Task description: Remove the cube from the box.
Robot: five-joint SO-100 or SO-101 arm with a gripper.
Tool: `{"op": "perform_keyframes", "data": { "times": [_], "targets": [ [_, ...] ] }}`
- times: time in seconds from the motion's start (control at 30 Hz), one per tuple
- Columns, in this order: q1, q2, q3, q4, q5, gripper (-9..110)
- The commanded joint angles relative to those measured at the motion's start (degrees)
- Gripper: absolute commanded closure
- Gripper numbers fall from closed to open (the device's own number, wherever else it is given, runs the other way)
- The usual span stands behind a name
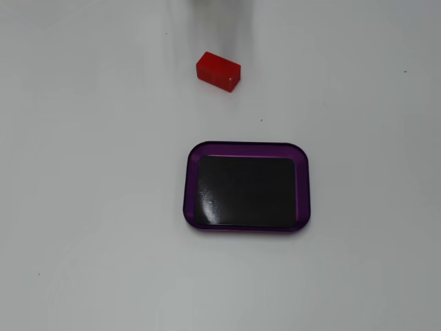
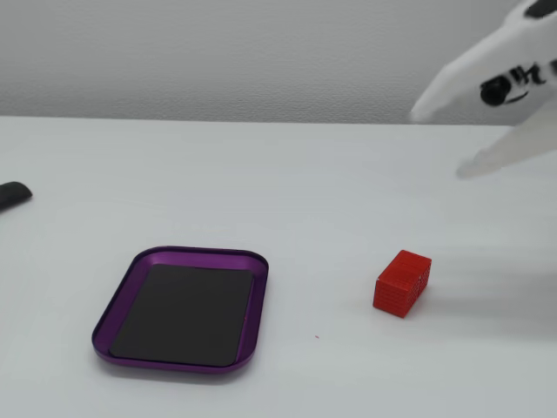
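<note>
The red cube lies on the white table, outside the box and well apart from it; a fixed view shows it from the side. The box is a purple-rimmed tray with a black bottom and holds nothing, as both fixed views show. My white gripper hangs high at the right edge, blurred, its two fingers spread open and empty, above and to the right of the cube. From above, only a faint blur at the top edge shows of it.
A dark object pokes in at the left edge of the table. A pale wall runs behind the table.
</note>
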Motion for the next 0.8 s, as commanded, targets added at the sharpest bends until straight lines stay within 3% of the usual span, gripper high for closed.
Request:
{"op": "perform_keyframes", "data": {
  "times": [0.0, 0.27, 0.43, 0.77],
  "targets": [
    [0.0, 11.8, 11.0, -2.6, 0.4, 84],
    [2.8, 9.7, 19.9, -2.1, 0.6, 86],
    [7.4, 9.7, 22.1, -2.5, 0.6, 103],
    [6.8, 9.8, 23.1, -3.6, 0.8, 102]
  ]
}}
